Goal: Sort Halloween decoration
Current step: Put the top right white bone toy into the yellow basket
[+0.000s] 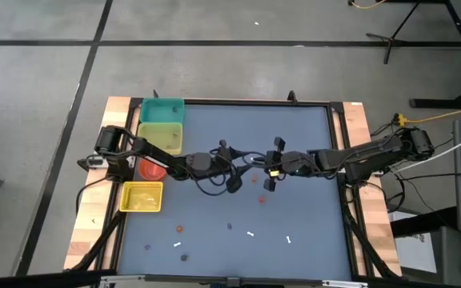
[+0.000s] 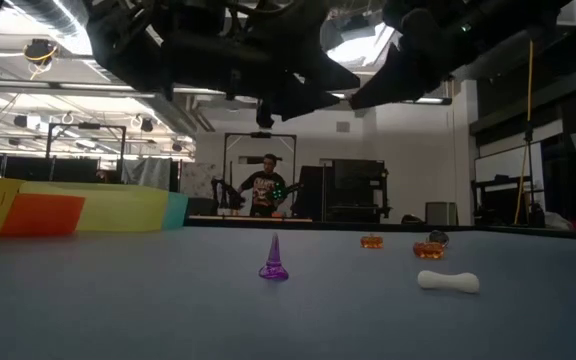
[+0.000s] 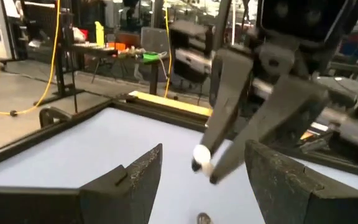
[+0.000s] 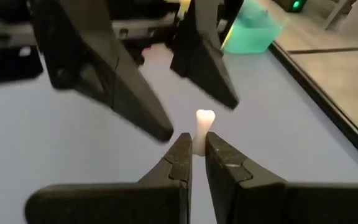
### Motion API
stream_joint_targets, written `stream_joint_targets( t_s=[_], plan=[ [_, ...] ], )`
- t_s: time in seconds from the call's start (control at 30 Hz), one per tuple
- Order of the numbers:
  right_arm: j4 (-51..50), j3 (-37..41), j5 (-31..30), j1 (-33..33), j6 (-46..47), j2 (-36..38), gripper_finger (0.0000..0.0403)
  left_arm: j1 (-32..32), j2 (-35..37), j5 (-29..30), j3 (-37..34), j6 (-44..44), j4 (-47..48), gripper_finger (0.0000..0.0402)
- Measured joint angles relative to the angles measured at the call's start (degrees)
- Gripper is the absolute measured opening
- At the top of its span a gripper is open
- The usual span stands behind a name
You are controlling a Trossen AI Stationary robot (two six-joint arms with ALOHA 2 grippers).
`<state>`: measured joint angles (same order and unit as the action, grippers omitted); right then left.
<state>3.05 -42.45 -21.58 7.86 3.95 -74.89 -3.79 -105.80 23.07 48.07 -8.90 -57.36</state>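
1. Small white bone-shaped plastic trinket (image 4: 204, 127): being pinched at its lower end between the closed tips of the right gripper (image 4: 196, 148), standing upright, lifted above the blue table surface (image 1: 294, 144) near the middle of the table.
2. Facing it from just beside: the left gripper (image 3: 201, 168), half open, dark fingers (image 4: 135, 99) on both sides of the white piece but not touching it. Probably waiting for a handover in the air, because the bins are on the left arm's side.
3. Holding the bone by one end only, most likely to leave the free end for the other jaws.
4. Standing at the left edge of the table: teal plastic bin (image 1: 162, 110), pale yellow-green bin (image 1: 163, 136), red-orange bin (image 1: 150, 169), bright yellow slotted bin (image 1: 142, 197).
5. Lying on the table, not yet sorted: purple cone-shaped trinket (image 2: 274, 260), three round orange pumpkin pieces (image 2: 371, 241), three more white pieces (image 2: 448, 282), well apart from the bins.
6. Risking a slip of the thin piece if the left jaws are closing off-centre.
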Motion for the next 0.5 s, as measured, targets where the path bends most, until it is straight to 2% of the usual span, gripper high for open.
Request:
stream_joint_targets(
  t_s=[0.27,0.5],
  plan=[
    [1.97,-0.01,0.06,0.0,-1.67,0.0,0.003,0.0,0.0,0.0,0.0,-0.18,-0.13,0.0207],
    [2.01,-0.01,0.07,0.0,-1.69,0.02,0.003,0.0,0.0,0.02,0.0,-1.49,-0.13,0.0178]
  ],
)
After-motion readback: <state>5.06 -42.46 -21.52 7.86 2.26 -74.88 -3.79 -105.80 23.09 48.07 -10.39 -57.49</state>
